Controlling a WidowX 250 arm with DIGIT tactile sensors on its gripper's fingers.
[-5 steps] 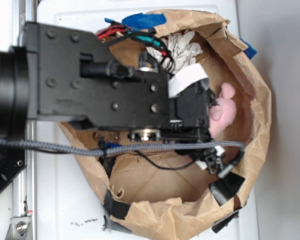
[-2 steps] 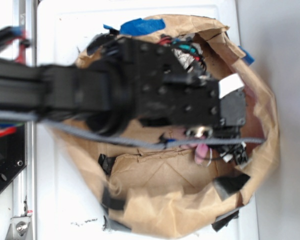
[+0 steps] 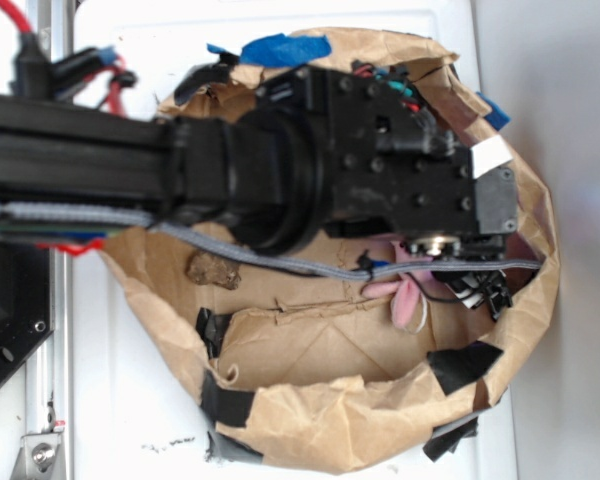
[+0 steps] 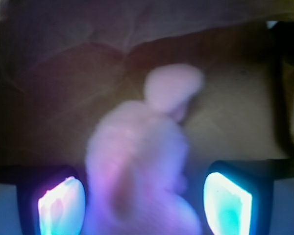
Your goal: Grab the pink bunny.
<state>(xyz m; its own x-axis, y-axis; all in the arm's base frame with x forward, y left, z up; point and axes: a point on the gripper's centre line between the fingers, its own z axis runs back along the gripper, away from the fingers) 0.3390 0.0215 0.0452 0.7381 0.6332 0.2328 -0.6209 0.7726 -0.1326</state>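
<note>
The pink bunny (image 4: 137, 166) fills the middle of the wrist view, blurred and very close, with one rounded end (image 4: 172, 85) pointing away over the brown paper floor. My gripper (image 4: 143, 205) is open, and the bunny's body lies between the two glowing pads (image 4: 59, 205). The left pad sits right beside the plush, while a dark gap separates it from the right pad. In the exterior view the black arm (image 3: 420, 180) covers the fingers, and only some pink parts of the bunny (image 3: 410, 305) show below it.
Everything sits inside a crumpled brown paper bag (image 3: 310, 430) with its rim rolled down, patched with black tape (image 3: 460, 365) and blue tape (image 3: 280, 47). A small brown lump (image 3: 212, 270) lies on the bag floor at left. A metal rail (image 3: 50, 360) runs down the left edge.
The arm has swung further right over the bag's right side. The bunny, plainly visible beside the gripper one second ago, is now mostly hidden under the wrist, only some parts showing.
</note>
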